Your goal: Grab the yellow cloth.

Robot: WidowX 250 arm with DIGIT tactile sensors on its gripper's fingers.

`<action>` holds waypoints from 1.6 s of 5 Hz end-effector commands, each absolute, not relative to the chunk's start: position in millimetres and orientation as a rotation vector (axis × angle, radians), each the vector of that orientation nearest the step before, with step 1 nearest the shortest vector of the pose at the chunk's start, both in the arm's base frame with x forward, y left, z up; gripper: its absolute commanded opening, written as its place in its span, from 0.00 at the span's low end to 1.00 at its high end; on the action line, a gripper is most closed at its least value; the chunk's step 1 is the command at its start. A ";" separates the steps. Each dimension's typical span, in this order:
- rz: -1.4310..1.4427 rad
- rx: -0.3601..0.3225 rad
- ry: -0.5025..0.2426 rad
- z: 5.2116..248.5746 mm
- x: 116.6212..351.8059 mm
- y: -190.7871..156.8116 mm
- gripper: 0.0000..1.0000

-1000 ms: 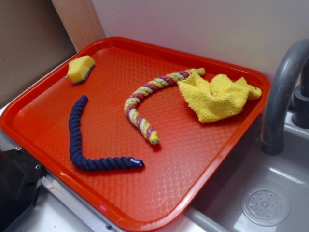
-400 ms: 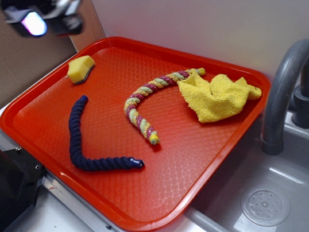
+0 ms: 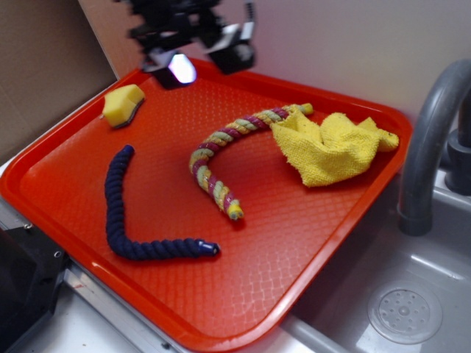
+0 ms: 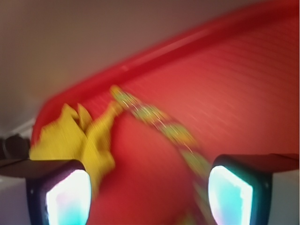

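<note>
Yellow cloth [image 3: 331, 147], a fuzzy crumpled rag, lies at the upper right of the exterior frame, on the far right corner of a red tray [image 3: 88, 243]. Its left edge touches the upper end of a yellow-and-maroon braided rope [image 3: 221, 158], which curves down toward the middle of the tray. A dark blue rope [image 3: 132, 220] bends in an L shape at the lower left, and a small yellow sponge [image 3: 122, 104] sits near the tray's upper left corner. A grey faucet [image 3: 430, 132] rises at the right edge, above a grey sink [image 3: 405, 312].

The gripper [image 3: 193, 40], blurred, hangs at the top of the frame above the tray's far edge, well apart from the cloth and holding nothing. In the wrist view, also blurred, its two fingers [image 4: 58, 192] stand wide apart at the bottom corners, with the cloth [image 4: 79, 138] at the left and the braided rope [image 4: 159, 122] running diagonally between them.
</note>
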State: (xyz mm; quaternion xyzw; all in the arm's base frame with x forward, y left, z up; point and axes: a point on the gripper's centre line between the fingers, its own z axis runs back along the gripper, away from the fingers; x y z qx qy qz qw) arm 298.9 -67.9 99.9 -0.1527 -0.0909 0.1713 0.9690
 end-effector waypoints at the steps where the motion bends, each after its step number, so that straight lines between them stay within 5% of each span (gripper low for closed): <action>1: 0.236 -0.468 -0.202 120.3 304.2 -102.0 1.00; 4: 0.236 -0.468 -0.202 120.3 304.2 -102.0 1.00; 7: 0.084 -0.461 -0.257 73.1 347.7 -172.9 1.00; 8: 0.042 -0.437 -0.201 71.0 344.0 -189.7 0.00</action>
